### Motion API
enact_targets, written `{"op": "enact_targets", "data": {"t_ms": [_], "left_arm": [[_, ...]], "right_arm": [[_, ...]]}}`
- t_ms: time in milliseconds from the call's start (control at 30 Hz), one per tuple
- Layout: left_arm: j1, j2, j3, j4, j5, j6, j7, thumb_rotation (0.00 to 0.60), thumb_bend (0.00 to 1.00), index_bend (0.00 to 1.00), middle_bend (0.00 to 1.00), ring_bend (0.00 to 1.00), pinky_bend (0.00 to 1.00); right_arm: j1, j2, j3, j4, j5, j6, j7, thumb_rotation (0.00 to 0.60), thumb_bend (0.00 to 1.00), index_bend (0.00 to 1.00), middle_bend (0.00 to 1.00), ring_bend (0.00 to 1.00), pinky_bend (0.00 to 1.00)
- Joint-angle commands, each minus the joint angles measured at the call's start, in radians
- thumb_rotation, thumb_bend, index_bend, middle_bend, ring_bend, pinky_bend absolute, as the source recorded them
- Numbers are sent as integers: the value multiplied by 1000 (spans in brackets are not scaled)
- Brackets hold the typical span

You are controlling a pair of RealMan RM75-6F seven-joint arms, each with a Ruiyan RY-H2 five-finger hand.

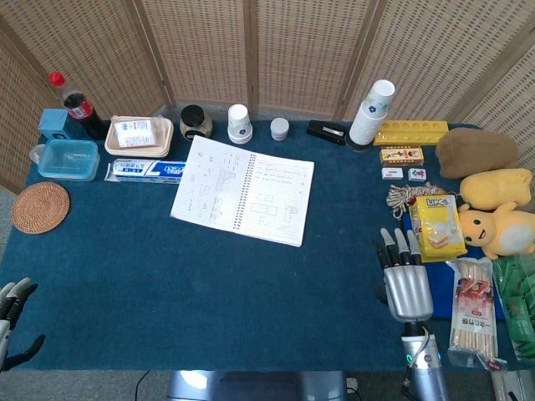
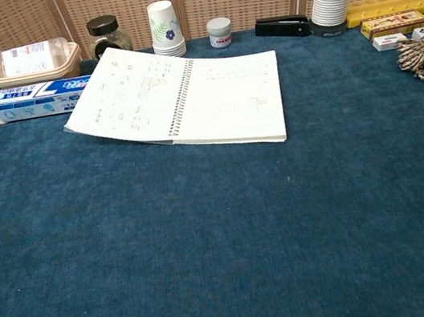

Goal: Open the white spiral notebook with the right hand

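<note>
Head view, notebook: white spiral notebook [image 1: 243, 190] lies open flat on the blue table [image 1: 167, 284], both pages showing.
Right hand: right hand [image 1: 406, 284] hangs over the table's right side, well apart from the notebook, fingers straight and slightly spread, holding nothing.
Left hand: left hand [image 1: 12, 317] sits at the lower left corner, fingers apart, empty.
</note>
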Motion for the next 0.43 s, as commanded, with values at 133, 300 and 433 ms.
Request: {"op": "enact_targets", "data": {"t_ms": [133, 300, 433], "left_arm": [[0, 1, -2, 1, -11, -7, 4, 600, 272, 146, 63, 20, 0], [0, 2, -4, -6, -16, -9, 15, 600, 271, 146, 64, 20, 0], [2, 3, -6, -13, -18, -5, 24, 600, 271, 146, 64, 20, 0]], "right_arm": [[-68, 11, -34, 32, -45, 38, 57, 600, 142, 200, 160, 26, 58], [-115, 6, -35, 52, -63, 64, 67, 600, 141, 202, 164, 26, 58], [-138, 11, -30, 56, -69, 67, 73, 600, 141, 203, 164, 26, 58]]}}
